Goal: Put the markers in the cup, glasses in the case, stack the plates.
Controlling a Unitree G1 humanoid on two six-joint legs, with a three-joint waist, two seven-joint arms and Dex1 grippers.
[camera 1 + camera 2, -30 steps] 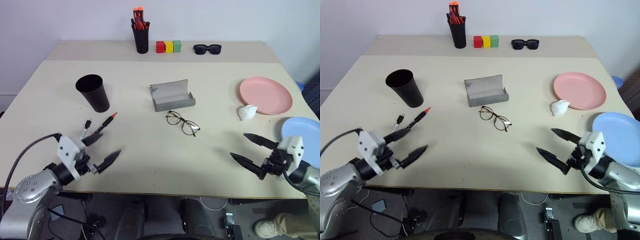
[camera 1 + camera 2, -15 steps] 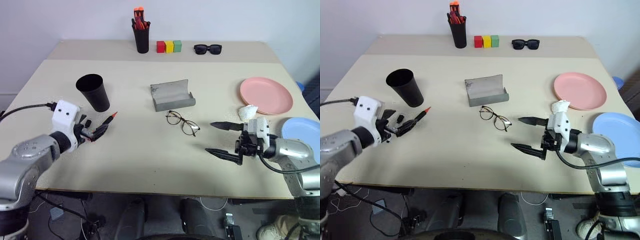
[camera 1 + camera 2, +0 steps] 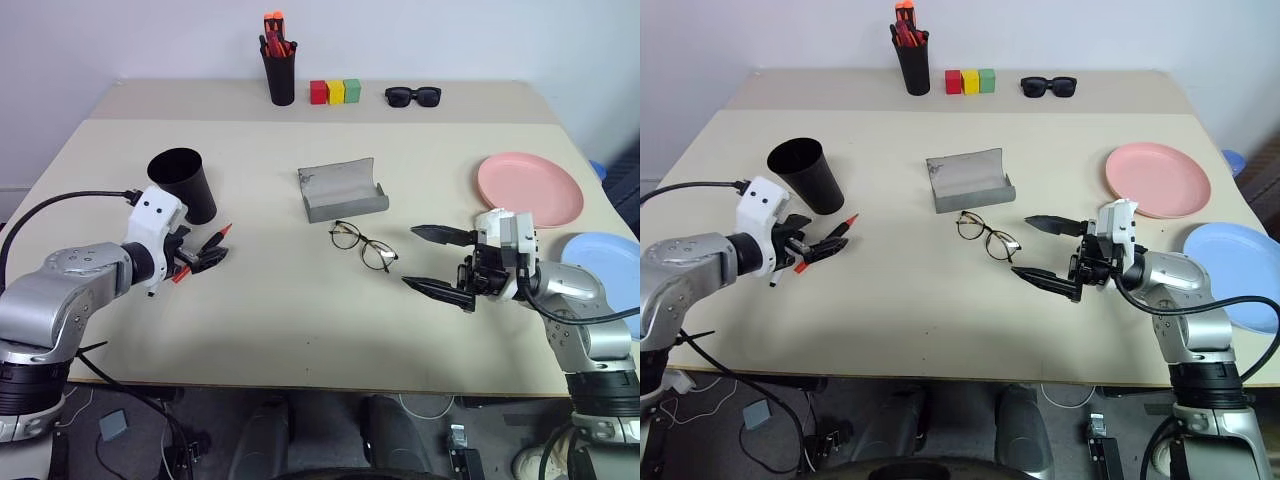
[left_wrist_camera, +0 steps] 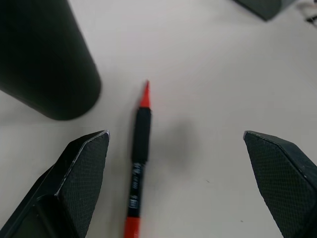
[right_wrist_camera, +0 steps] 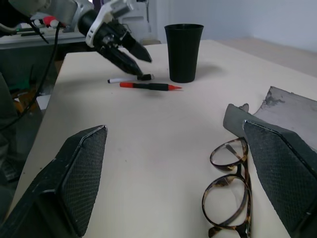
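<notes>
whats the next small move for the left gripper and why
Probably lower the left gripper and close on the red and black marker: its fingers stand open to either side of the marker, which lies flat on the table beside the black cup, not yet gripped.

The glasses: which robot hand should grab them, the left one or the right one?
The right gripper, probably. It is open beside the glasses, pointing at them, and the open case is just behind. The left gripper is across the table, over the red marker.
</notes>
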